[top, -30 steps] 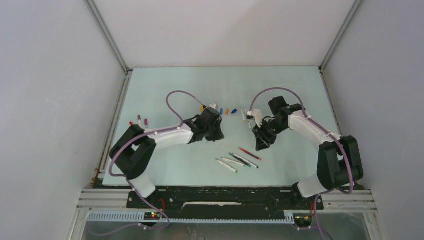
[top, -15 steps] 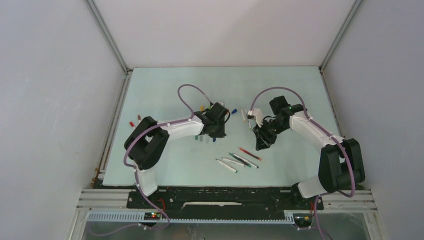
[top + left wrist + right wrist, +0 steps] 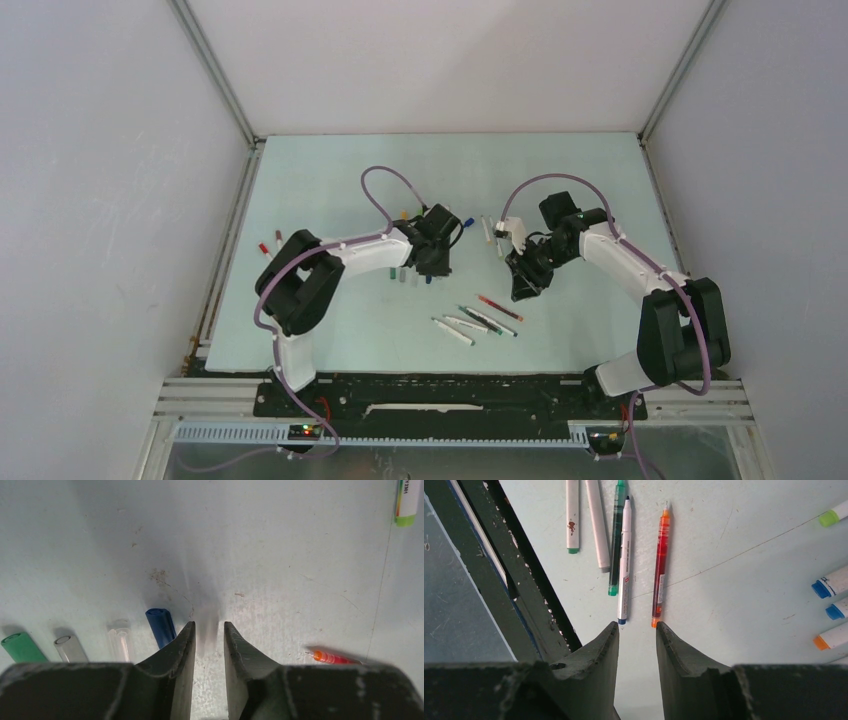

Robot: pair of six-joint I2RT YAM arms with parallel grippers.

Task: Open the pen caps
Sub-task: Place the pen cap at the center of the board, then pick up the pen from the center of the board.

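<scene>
Small pen caps lie in a row in the left wrist view: a blue cap [image 3: 160, 625], two clear caps [image 3: 120, 641] and a green cap [image 3: 22, 647]. My left gripper [image 3: 209, 630] hovers just right of the blue cap, jaws slightly apart with another clear cap between them. In the top view it [image 3: 432, 262] sits over that row of caps [image 3: 410, 277]. My right gripper [image 3: 636, 627] is open and empty. It sits just short of the ends of an orange-red pen [image 3: 660, 565] and a white pen [image 3: 624, 560], and it also shows in the top view [image 3: 520, 290].
Several uncapped pens [image 3: 480, 320] lie near the table's front centre. Red and purple caps [image 3: 270, 243] lie at the far left, and a yellow cap [image 3: 404, 214] and a blue cap [image 3: 467, 222] lie behind the left gripper. Pens with blue, orange and green ends [image 3: 831, 610] lie at the right. The table's dark front edge [image 3: 499, 570] is close.
My left arm has shifted a little, turned and lowered its gripper, which is now opening. My right arm has barely moved.
</scene>
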